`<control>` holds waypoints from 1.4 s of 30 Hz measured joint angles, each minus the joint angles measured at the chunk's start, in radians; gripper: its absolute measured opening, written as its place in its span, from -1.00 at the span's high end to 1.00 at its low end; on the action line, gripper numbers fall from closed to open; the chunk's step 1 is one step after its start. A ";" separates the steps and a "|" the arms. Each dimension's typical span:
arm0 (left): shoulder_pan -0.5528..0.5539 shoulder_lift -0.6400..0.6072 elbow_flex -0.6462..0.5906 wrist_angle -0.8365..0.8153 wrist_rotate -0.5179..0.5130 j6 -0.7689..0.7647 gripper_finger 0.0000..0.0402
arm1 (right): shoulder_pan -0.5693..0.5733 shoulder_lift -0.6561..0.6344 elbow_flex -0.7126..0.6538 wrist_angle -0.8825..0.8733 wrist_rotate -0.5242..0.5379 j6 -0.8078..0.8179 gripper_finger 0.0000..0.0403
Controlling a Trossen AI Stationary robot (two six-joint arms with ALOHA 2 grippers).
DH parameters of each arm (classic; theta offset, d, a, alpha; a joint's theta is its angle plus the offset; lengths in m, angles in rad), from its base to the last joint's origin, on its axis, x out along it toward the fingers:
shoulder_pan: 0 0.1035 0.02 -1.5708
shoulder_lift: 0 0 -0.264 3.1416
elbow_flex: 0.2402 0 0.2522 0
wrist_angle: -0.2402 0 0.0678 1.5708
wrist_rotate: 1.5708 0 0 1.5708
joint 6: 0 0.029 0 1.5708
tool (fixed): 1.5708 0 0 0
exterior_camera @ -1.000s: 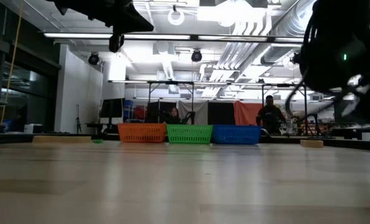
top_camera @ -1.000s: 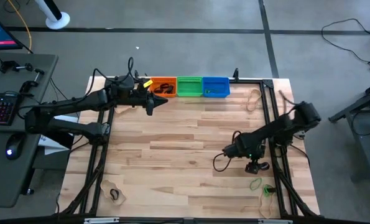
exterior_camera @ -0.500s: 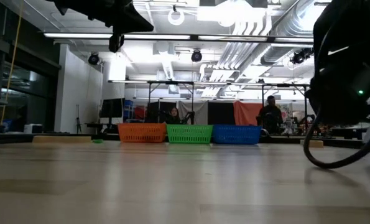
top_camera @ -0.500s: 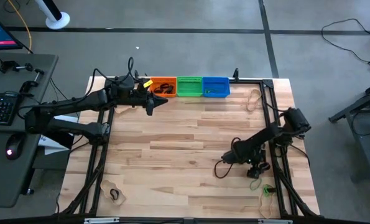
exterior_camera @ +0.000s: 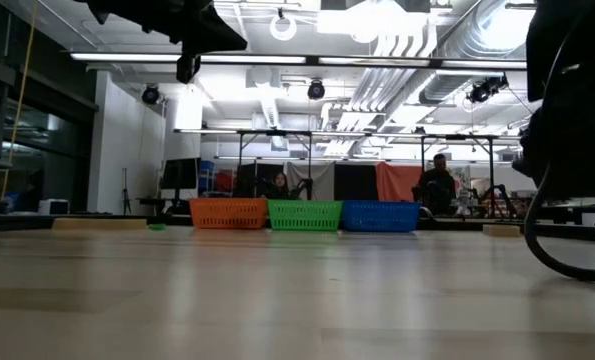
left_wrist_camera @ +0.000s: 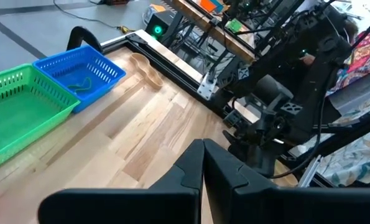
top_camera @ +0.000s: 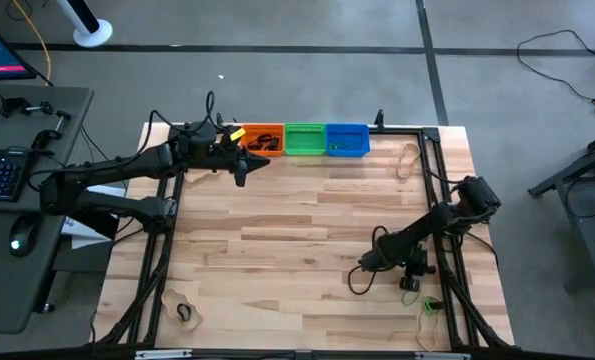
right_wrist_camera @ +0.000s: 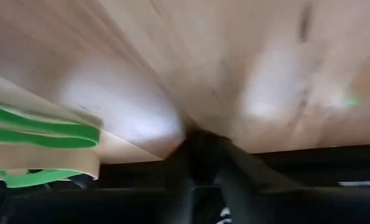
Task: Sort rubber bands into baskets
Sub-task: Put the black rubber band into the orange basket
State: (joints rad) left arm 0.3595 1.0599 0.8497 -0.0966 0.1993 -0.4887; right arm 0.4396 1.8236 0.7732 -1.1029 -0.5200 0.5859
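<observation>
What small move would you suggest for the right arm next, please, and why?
Probably finish closing the right gripper beside the green rubber band near the table's front right corner and then lift the gripper a little. The gripper sits low above the wood beside the bands, nearly shut and still closing, so nothing is grasped yet.

1. The right gripper (top_camera: 409, 283) is low over the table's near right side; in the high view the arm's own body hides whether its fingers (right_wrist_camera: 191, 163) are parted.
2. The right wrist view is blurred; a green rubber band (right_wrist_camera: 41, 134) just beside that gripper runs off the picture's edge.
3. In the low view the right arm (exterior_camera: 572, 120) is cut off by the edge.
4. The contents of the orange basket (top_camera: 262, 139), just beside the left gripper (top_camera: 243, 166), look like black rubber bands.
</observation>
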 joint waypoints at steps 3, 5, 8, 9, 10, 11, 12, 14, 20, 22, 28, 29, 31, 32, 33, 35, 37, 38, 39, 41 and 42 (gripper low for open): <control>0.000 0.000 0.023 0.001 0.000 0.008 1.00 | -0.015 -0.023 0.068 -0.055 0.057 -0.047 0.93; 0.000 0.000 0.051 0.007 0.000 0.036 1.00 | -0.042 -0.043 0.135 -0.112 0.113 -0.092 0.91; 0.000 0.000 0.084 0.044 0.000 0.089 1.00 | -0.102 -0.079 0.259 -0.096 0.227 -0.141 0.97; 0.000 0.000 0.096 0.060 0.000 0.099 1.00 | -0.129 -0.086 0.300 -0.075 0.272 -0.160 0.98; 0.000 0.000 0.107 0.076 0.000 0.103 1.00 | -0.158 -0.087 0.341 -0.043 0.323 -0.181 0.97; 0.000 0.000 0.119 0.089 0.000 0.105 1.00 | -0.190 -0.087 0.376 -0.001 0.366 -0.210 0.96; 0.000 -0.001 0.131 0.095 0.000 0.104 1.00 | -0.222 -0.087 0.409 0.051 0.409 -0.240 0.96; 0.000 -0.004 0.160 0.091 0.003 0.089 1.00 | -0.296 -0.087 0.452 0.206 0.476 -0.307 0.98; -0.019 -0.056 0.258 0.095 0.089 0.075 1.00 | -0.542 -0.071 0.477 0.844 0.599 -0.415 0.99; -0.032 -0.084 0.278 0.094 0.096 0.087 1.00 | -0.622 -0.049 0.478 1.001 0.598 -0.389 0.99; -0.054 -0.169 0.292 0.081 0.035 0.098 1.00 | -0.781 0.100 0.675 1.068 0.547 -0.346 1.00; -0.054 -0.175 0.292 0.080 0.019 0.099 1.00 | -0.792 0.134 0.727 1.047 0.520 -0.347 1.00; -0.056 -0.183 0.291 0.064 0.001 0.097 1.00 | -0.808 0.210 0.837 1.015 0.490 -0.324 1.00; -0.056 -0.183 0.291 0.065 -0.003 0.094 1.00 | -0.814 0.249 0.893 0.976 0.479 -0.306 1.00; -0.056 -0.183 0.291 0.066 -0.006 0.094 1.00 | -0.821 0.287 0.947 0.938 0.474 -0.291 1.00; -0.056 -0.183 0.291 0.064 -0.006 0.094 1.00 | -0.834 0.363 1.054 0.864 0.486 -0.262 1.00; -0.056 -0.183 0.291 0.061 -0.008 0.094 1.00 | -0.847 0.433 1.147 0.798 0.498 -0.242 1.00; -0.056 -0.183 0.291 0.056 -0.008 0.095 1.00 | -0.852 0.466 1.187 0.781 0.505 -0.232 1.00; -0.056 -0.183 0.291 0.048 -0.008 0.100 1.00 | -0.857 0.496 1.225 0.762 0.512 -0.223 1.00; -0.056 -0.183 0.291 0.028 -0.009 0.106 1.00 | -0.866 0.547 1.289 0.733 0.513 -0.219 1.00; -0.056 -0.183 0.291 0.018 -0.009 0.102 1.00 | -0.869 0.567 1.320 0.719 0.512 -0.211 1.00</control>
State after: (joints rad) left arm 0.3038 0.8768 1.1408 -0.0782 0.1906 -0.3868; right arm -0.4295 2.3908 2.0929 -0.3842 -0.0077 0.3749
